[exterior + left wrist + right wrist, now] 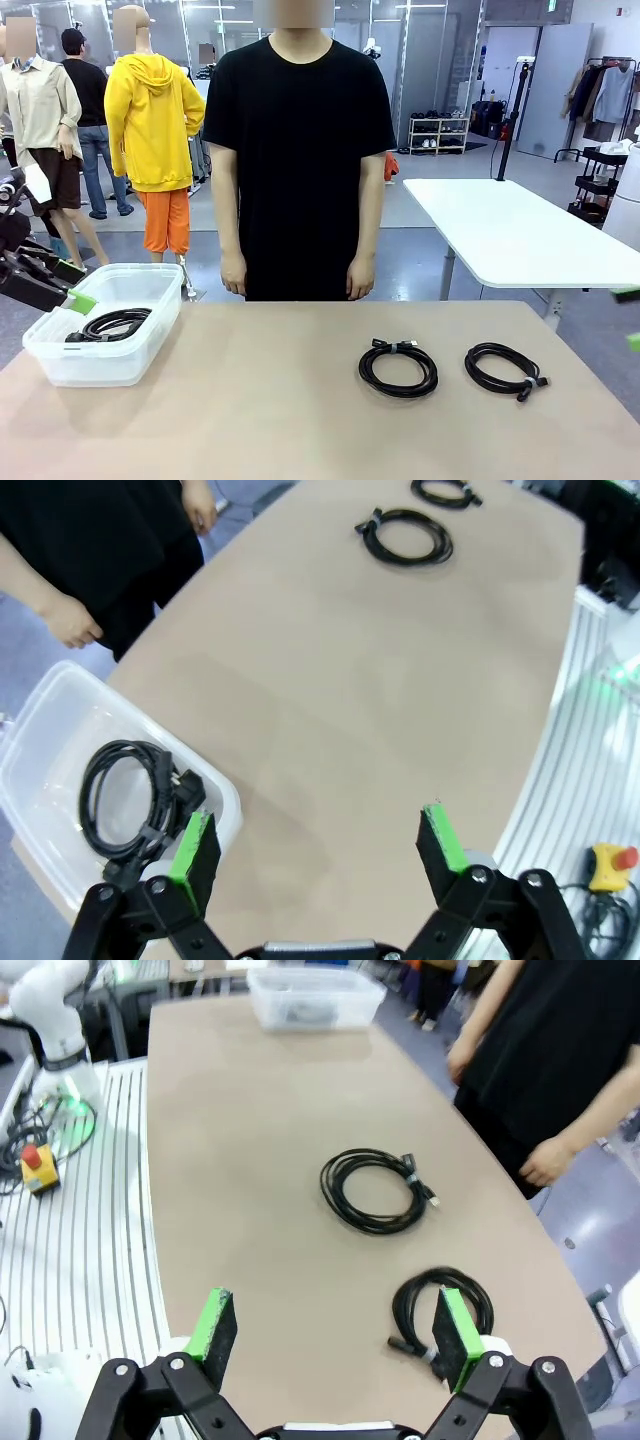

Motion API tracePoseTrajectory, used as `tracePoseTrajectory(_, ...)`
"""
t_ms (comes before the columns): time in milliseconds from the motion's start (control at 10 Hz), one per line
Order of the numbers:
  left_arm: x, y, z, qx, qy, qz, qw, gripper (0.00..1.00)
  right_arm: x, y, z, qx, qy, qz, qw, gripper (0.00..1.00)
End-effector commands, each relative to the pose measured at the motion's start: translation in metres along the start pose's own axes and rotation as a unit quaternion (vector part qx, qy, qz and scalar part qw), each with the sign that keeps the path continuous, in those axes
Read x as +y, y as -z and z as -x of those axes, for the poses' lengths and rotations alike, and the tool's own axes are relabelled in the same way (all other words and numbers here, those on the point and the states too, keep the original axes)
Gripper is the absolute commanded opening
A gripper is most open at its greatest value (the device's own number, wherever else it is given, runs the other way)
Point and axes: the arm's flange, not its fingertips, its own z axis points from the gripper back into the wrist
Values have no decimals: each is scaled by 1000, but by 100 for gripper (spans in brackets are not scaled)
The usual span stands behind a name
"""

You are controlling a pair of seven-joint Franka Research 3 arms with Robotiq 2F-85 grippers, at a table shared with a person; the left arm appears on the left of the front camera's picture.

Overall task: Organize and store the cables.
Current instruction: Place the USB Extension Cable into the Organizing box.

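One cable (112, 325) in the bin (90, 368), two out on the table (250, 410)

One black cable lies coiled inside a clear plastic bin at the table's left end. In the left wrist view its chunky plug rests against the coil, toward the bin's near wall. A second cable (364, 370), tied into a round loop, lies flat on the bare tabletop right of centre. A third cable (519, 385), also tied in a loop, lies just beside it, farther right; the two loops are apart, not touching.

The left gripper (316, 818) hangs by the bin's near corner, above the table, its fingers spread wide with nothing between them. The right gripper (335, 1305) hangs over the table's right end, its fingers likewise spread wide and empty. In the right wrist view one green pad partly covers the third cable, which lies on the table below and beyond it.

A person (300, 150) in a black shirt stands at the far edge, both hands (233, 272) hanging at the sides, clear of the table.
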Motion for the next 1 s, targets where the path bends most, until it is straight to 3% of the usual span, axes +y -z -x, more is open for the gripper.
tracePoseTrajectory(0,-2,-2,0,9,-5,0,1000,100,-22,69,-78,92,-13,-77,993,100)
tracePoseTrajectory(200,-2,-2,0,9,-5,0,1000,100,-37,158,-122,207,-46,-87,973,100)
tracePoseTrajectory(400,-2,-2,0,9,-5,0,1000,100,-52,226,-143,260,-73,-108,957,100)
tracePoseTrajectory(600,-2,-2,0,9,-5,0,1000,100,-66,258,-137,305,-80,-85,945,100)
tracePoseTrajectory(800,-2,-2,0,9,-5,0,1000,100,-69,263,-128,316,-84,-90,941,100)
tracePoseTrajectory(900,-2,-2,0,9,-5,0,1000,100,-64,270,-125,296,-95,-99,945,100)
